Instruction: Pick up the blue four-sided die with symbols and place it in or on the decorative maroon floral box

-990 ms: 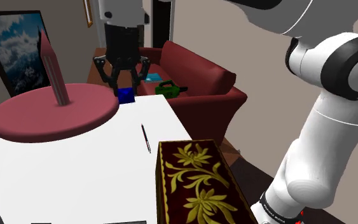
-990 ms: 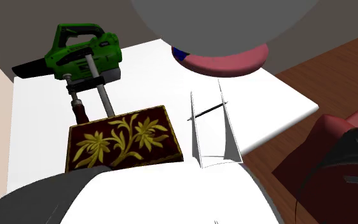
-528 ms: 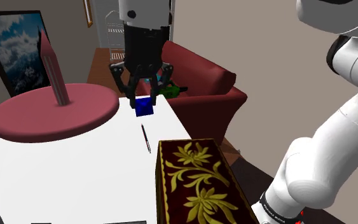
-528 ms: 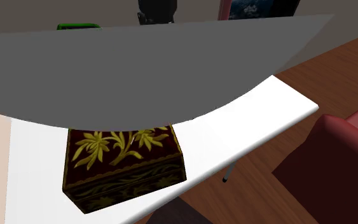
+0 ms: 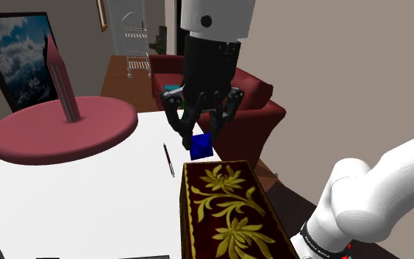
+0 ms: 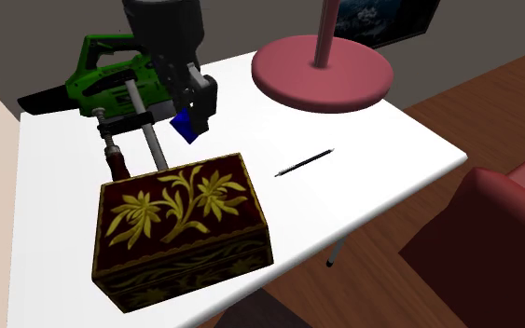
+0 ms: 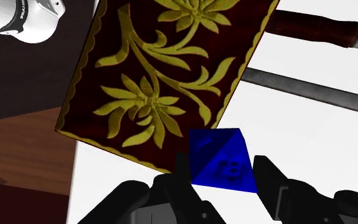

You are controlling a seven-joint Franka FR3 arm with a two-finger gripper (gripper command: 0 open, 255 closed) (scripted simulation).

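The blue four-sided die hangs in the air, clasped between the black fingers of my gripper, which is shut on it. Just below and ahead of it lies the maroon box with a yellow floral pattern on its closed lid. In the shoulder view the die hovers just above the box's far end. From the wrist, the die sits just off the box's edge, over the white table.
The white table also carries a round maroon base with a post, a thin dark pen and a green power tool. A red sofa stands past the table.
My arm has carried the die from beside the maroon round base across the table toward the box, moving toward the shoulder view's lower right. The grip stays the same.
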